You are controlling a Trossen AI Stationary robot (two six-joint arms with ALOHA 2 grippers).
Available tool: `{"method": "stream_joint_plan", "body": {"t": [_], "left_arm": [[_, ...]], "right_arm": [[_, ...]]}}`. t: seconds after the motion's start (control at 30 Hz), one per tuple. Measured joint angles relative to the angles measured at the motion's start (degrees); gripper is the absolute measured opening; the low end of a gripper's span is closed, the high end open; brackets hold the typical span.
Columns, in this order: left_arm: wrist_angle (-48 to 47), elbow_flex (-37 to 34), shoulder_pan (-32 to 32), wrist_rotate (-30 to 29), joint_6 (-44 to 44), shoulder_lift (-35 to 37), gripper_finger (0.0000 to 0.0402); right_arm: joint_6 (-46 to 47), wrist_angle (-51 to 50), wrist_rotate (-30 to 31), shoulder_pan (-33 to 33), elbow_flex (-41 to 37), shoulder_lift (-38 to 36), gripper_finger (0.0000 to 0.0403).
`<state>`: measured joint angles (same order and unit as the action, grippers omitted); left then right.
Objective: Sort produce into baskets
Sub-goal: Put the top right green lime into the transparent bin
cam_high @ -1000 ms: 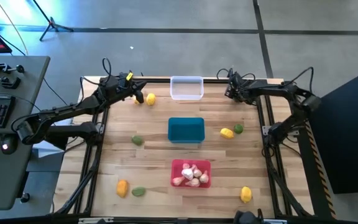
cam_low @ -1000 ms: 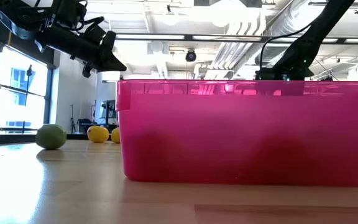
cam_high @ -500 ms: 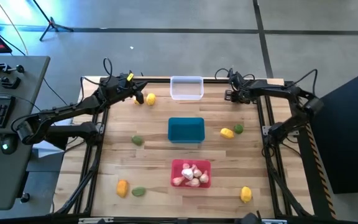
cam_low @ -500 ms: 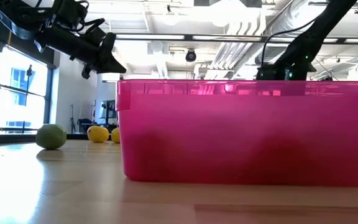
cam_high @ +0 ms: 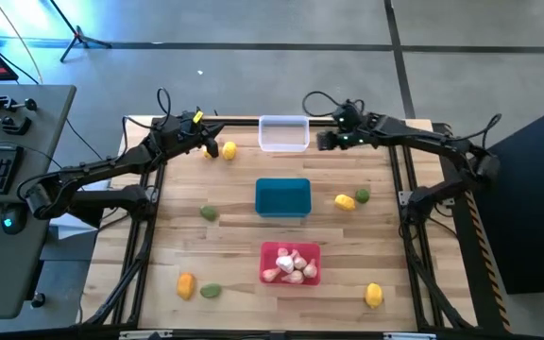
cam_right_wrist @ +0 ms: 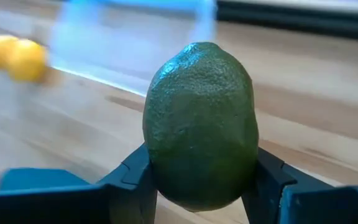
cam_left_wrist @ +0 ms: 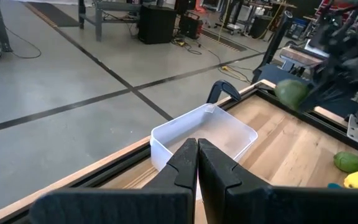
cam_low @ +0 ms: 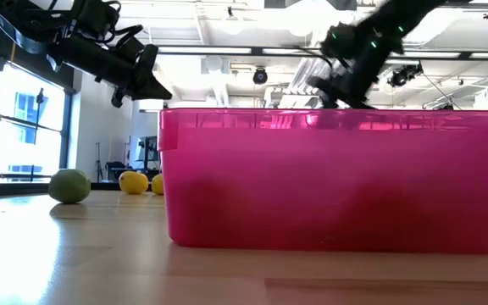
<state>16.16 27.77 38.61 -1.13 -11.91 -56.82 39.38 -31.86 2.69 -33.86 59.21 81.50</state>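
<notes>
Right gripper (cam_right_wrist: 199, 180) swung leftward toward clear basket (cam_high: 282, 133), clamping a pebbled dark-green lime (cam_right_wrist: 200, 124) above the table, red basket (cam_high: 290, 263) holding garlic (cam_high: 291, 265), teal basket (cam_high: 282, 197) empty, left gripper (cam_left_wrist: 196, 163) clenched empty.

The high view looks down at a slant on the whole tabletop (cam_high: 244, 236) from well above. The low view sits at tabletop height, pressed close to the red basket (cam_low: 333, 178), facing level into the room behind. The left wrist view looks forward past the left tool (cam_left_wrist: 197, 163) onto the clear basket (cam_left_wrist: 205, 134), which the high view shares. The right wrist view looks very closely past the right tool (cam_right_wrist: 201, 180) at the green fruit (cam_right_wrist: 201, 124) it grips.
</notes>
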Motion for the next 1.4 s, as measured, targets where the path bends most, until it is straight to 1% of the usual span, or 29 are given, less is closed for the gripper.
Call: {"method": "stream_joint_plan", "body": {"t": [0.1, 0.2, 0.33, 0.47, 0.63, 0.73, 0.9, 1.2, 1.4], "left_arm": [[0.0, 0.0, 0.0, 0.0, -0.8, 0.0, 0.0000], [0.0, 0.0, 0.0, 0.0, -1.4, 0.0, 0.0000], [0.0, 0.0, 0.0, 0.0, -1.4, 0.0, 0.0000], [0.0, 0.0, 0.0, 0.0, -1.4, 0.0, 0.0000], [0.0, 0.0, 0.0, 0.0, -1.4, 0.0, 0.0000], [0.0, 0.0, 0.0, 0.0, -1.4, 0.0, 0.0000], [0.0, 0.0, 0.0, 0.0, -1.4, 0.0, 0.0000], [0.0, 0.0, 0.0, 0.0, -1.4, 0.0, 0.0000], [0.0, 0.0, 0.0, 0.0, -1.4, 0.0, 0.0000]], "right_arm": [[2.0, 0.5, 4.5, 3.5, 5.6, 2.5, 0.0153], [2.3, 0.5, 5.9, 4.1, 11.4, 6.5, 0.0153], [1.1, -0.4, 5.7, 2.8, 19.0, 13.9, 0.0153], [0.7, -2.7, 3.6, 0.5, 26.2, 22.5, 0.0153], [-0.9, -5.4, 1.1, -1.6, 33.1, 31.8, 0.0153], [-1.1, -7.5, 0.2, -2.5, 35.8, 35.4, 0.0157], [-1.9, -8.4, 0.2, -3.3, 36.4, 37.0, 0.0154], [-2.5, -9.6, 0.7, -4.1, 35.6, 37.1, 0.0154], [-6.0, -11.3, 0.2, -2.8, 36.3, 36.3, 0.0154]]}}
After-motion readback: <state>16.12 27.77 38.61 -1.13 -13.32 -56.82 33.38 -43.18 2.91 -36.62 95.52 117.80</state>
